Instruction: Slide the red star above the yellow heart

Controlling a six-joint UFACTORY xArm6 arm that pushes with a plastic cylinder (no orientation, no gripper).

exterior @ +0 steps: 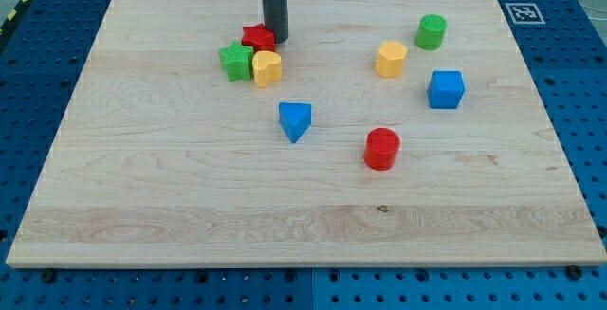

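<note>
Camera view: my tip point(276, 41) comes down from the view's top as a straight dark rod and ends on the wooden board point(190, 196), just at the view's right of the red star point(256, 36), touching it or very nearly so. There is no hand on this arm, only the rod, so nothing is clenched, released or grasped; the tip merely stands against the star's side.

The red star lies in the upper left part of the board, directly above the yellow heart point(267, 67) in the view and touching it. A green star point(235, 61) sits just to the view's left of the heart, touching both the heart and the red star, so the three form a tight cluster.

No containers show; every block rests loose on the board. Toward the view's right, well apart from the cluster, a yellow hexagonal block point(390, 59) stands near a green cylinder point(431, 31), which lies above and to its right. A blue cube point(446, 89) sits below the green cylinder. Near the board's middle a blue triangular block point(295, 120) lies below the heart, and a red cylinder point(382, 148) lies lower and further right.

The board is pale wood with visible grain and rests on a blue perforated table point(569, 82). A black-and-white marker tag point(520, 11) is fixed at the board's upper right corner.
</note>
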